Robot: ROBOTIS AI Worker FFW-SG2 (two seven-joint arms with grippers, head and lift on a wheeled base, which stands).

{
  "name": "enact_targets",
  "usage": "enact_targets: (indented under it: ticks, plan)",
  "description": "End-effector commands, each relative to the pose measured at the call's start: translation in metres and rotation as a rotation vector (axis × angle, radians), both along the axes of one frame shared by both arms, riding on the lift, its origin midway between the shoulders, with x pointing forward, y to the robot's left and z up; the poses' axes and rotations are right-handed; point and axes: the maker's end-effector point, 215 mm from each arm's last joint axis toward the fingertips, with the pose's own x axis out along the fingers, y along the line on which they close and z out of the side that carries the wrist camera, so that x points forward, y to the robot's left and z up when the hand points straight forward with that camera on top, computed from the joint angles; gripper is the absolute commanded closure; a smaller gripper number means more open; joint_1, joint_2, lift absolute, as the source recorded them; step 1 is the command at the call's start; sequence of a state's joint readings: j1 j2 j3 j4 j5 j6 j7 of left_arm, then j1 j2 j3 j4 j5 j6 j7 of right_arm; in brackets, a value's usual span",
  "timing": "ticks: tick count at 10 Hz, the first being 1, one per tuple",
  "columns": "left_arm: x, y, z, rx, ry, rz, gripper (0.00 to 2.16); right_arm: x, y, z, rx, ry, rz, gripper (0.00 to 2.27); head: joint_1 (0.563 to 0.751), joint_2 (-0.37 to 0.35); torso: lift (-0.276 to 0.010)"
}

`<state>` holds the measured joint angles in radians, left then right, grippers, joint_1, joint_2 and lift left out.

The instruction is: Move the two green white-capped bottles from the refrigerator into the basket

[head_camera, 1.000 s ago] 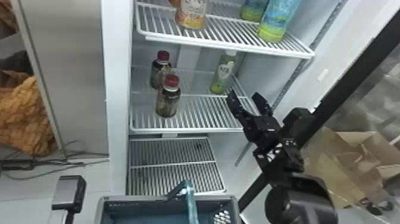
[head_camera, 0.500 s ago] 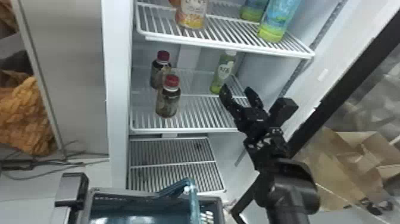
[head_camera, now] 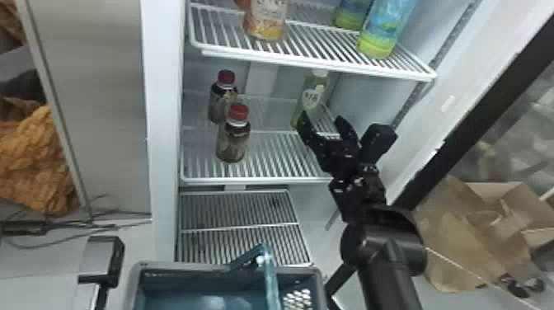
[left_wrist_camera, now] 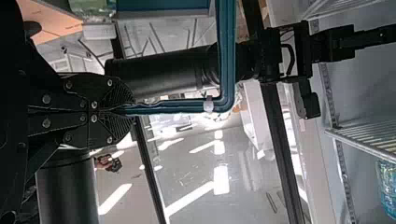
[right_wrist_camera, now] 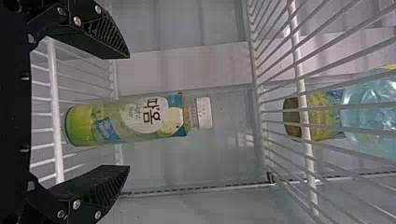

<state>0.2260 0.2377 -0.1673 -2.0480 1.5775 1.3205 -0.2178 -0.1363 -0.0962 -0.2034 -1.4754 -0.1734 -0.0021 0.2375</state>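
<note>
On the middle shelf, one green white-capped bottle (head_camera: 312, 97) stands toward the right wall. My right gripper (head_camera: 324, 119) is in front of its lower part, fingers apart. In the right wrist view the same bottle (right_wrist_camera: 100, 122) lies between the spread fingers of my right gripper (right_wrist_camera: 127, 112), with neither finger closed on it. The basket (head_camera: 231, 270) is at the bottom of the head view, below and in front of the shelves, its teal handle (head_camera: 271, 278) raised. In the left wrist view my left gripper (left_wrist_camera: 122, 111) is shut on that handle (left_wrist_camera: 187, 106).
Two red-capped dark bottles (head_camera: 233, 140) stand on the middle shelf's left side. Above, the upper shelf (head_camera: 321, 62) holds an orange-labelled bottle (head_camera: 266, 20) and blue-green bottles (head_camera: 381, 33). The open door's black frame (head_camera: 457, 144) slants at the right, beside cardboard (head_camera: 461, 243).
My right gripper has moved left and farther into the refrigerator, nearer the green bottle, staying open. The basket shifted left, then partly back right. The shelf bottles stand where they were.
</note>
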Motion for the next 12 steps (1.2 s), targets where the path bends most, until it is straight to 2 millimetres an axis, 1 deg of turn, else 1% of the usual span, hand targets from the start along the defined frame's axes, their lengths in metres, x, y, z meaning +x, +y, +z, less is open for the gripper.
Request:
enact_targets:
  ticks: [1,5,6,7,9,10,12]
  plan:
    - [0.000,0.000,-0.001,0.001,0.002,0.000,1.13,0.009,0.001,0.003,-0.001,-0.005,-0.008,0.23,0.695,-0.350,-0.263]
    - [0.000,-0.001,0.000,-0.002,0.001,-0.003,1.13,0.032,0.005,0.005,-0.003,0.004,-0.010,0.24,0.695,-0.350,-0.263]
    - [0.001,-0.001,0.001,-0.002,-0.001,-0.003,1.13,0.035,0.002,0.002,0.001,0.012,-0.021,0.23,0.695,-0.350,-0.263]
    - [0.002,-0.001,0.002,-0.004,-0.001,-0.001,1.13,0.040,0.001,0.004,0.000,0.013,-0.029,0.23,0.695,-0.350,-0.263]
    - [0.001,-0.002,0.001,-0.006,0.002,-0.003,1.13,0.056,0.012,0.004,-0.007,0.031,-0.009,0.23,0.695,-0.350,-0.263]
    - [0.001,-0.002,0.001,-0.006,0.002,-0.003,1.13,0.062,0.012,0.006,-0.016,0.038,-0.011,0.24,0.695,-0.350,-0.263]
    - [0.001,-0.002,0.001,-0.006,0.002,-0.003,1.13,0.069,0.009,0.000,-0.021,0.070,-0.024,0.24,0.695,-0.350,-0.263]
